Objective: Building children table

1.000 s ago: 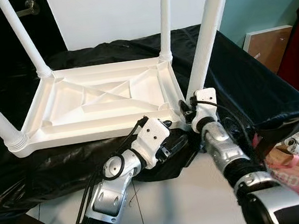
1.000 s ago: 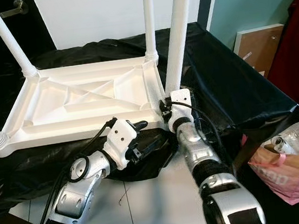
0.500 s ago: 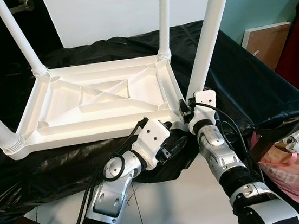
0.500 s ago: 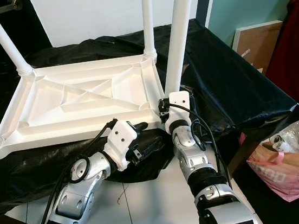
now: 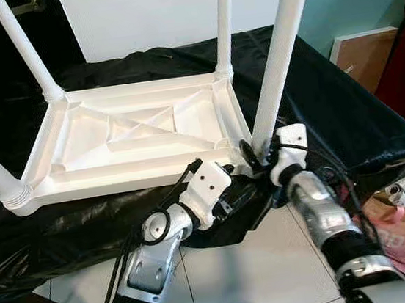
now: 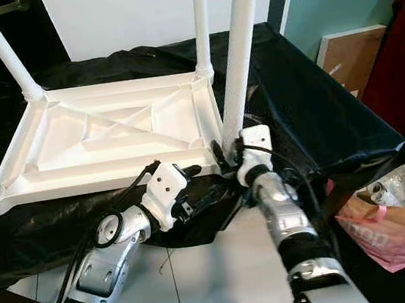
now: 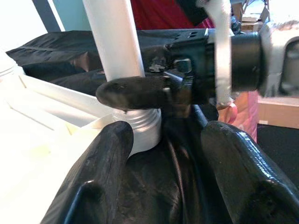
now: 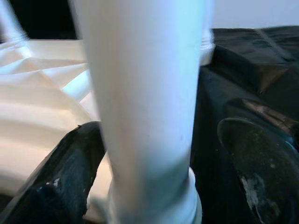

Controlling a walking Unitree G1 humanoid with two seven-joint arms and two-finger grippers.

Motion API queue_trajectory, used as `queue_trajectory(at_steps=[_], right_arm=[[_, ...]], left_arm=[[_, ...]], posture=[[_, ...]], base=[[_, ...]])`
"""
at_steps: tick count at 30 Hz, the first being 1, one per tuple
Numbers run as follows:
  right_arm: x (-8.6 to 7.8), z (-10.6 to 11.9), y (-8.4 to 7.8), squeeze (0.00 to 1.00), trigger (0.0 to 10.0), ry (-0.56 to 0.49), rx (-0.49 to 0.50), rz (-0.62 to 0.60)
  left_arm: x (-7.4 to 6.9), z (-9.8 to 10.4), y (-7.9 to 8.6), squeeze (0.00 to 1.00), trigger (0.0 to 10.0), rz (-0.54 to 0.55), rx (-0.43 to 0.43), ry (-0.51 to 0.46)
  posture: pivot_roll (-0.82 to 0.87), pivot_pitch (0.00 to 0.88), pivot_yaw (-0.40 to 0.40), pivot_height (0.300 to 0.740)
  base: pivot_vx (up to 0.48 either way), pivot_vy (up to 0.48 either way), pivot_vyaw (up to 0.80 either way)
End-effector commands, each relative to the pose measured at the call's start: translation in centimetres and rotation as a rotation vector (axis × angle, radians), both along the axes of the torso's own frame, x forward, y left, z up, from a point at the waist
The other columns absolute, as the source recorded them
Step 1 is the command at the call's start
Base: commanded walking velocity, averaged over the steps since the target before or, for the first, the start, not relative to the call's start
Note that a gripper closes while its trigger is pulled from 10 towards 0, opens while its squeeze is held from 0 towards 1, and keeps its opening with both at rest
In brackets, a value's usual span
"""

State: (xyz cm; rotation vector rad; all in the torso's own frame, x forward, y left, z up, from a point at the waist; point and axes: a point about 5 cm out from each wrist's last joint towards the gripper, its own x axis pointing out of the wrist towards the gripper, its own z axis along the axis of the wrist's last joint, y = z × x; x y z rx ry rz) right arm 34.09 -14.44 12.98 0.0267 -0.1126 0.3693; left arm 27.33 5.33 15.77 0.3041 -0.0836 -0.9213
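Right tool (image 8: 154,154) wide astride near table leg (image 5: 279,53) | left tool (image 7: 163,154) wide — black cloth (image 5: 344,104) beneath

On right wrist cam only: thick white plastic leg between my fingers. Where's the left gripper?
Observer: The left gripper is open, low beside the ribbed base collar of that white plastic leg, over the black cloth.
Operator: Which corner is this leg at?
Observer: The near right corner of the upside-down white plastic table top, standing upright.
Operator: Other legs?
Observer: Three more white legs stand at the other corners.
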Motion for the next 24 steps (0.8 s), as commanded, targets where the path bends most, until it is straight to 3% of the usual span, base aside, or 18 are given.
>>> queue_trajectory(at_steps=[1, 7, 17, 18, 20, 21, 22, 24], right_arm=[[-0.2, -0.4, 0.2, 0.0, 10.0, 0.015, -0.021, 0.064], [0.6, -0.4, -0.8, 0.0, 10.0, 0.041, -0.147, 0.248], [2.4, 0.7, 0.1, 0.0, 10.0, 0.071, -0.228, 0.314], [2.6, 0.6, 0.4, 0.0, 9.3, 0.077, -0.248, 0.328], [2.6, 0.6, 0.5, 0.0, 9.3, 0.08, -0.263, 0.336], [2.7, 0.5, 0.6, 0.0, 0.9, 0.089, -0.267, 0.341], [2.7, 0.3, 0.6, 0.0, 0.0, 0.097, -0.274, 0.351], [2.6, 0.1, 0.5, 0.0, 0.0, 0.107, -0.279, 0.359]], left_arm=[[0.1, 0.2, 0.1, 0.0, 10.0, 0.056, -0.008, -0.024], [0.3, 0.4, 0.1, 0.0, 10.0, 0.053, -0.006, -0.026], [0.4, 0.5, 0.2, 0.0, 10.0, 0.058, -0.002, -0.031], [0.4, 0.5, 0.2, 0.0, 10.0, 0.06, -0.002, -0.032], [0.4, 0.6, 0.2, 0.0, 10.0, 0.061, -0.002, -0.033], [0.4, 0.6, 0.3, 0.0, 10.0, 0.065, -0.003, -0.034], [0.4, 0.6, 0.3, 0.0, 10.0, 0.068, -0.003, -0.035], [0.4, 0.6, 0.4, 0.0, 10.0, 0.074, -0.003, -0.035]], posture=[[0.0, 0.044, -0.05, 0.74], [0.0, 0.052, -0.044, 0.74], [0.02, 0.048, -0.047, 0.74], [0.03, 0.045, -0.051, 0.74], [0.03, 0.045, -0.053, 0.74], [0.03, 0.046, -0.055, 0.74], [0.04, 0.045, -0.057, 0.74], [0.04, 0.046, -0.062, 0.74]], base=[[0.0, 0.0, 0.0], [0.0, 0.0, 0.0], [0.0, 0.0, 0.0], [0.0, 0.0, 0.0], [0.0, 0.0, 0.0], [0.0, 0.0, 0.0], [0.0, 0.0, 0.0], [0.0, 0.0, 0.0]])
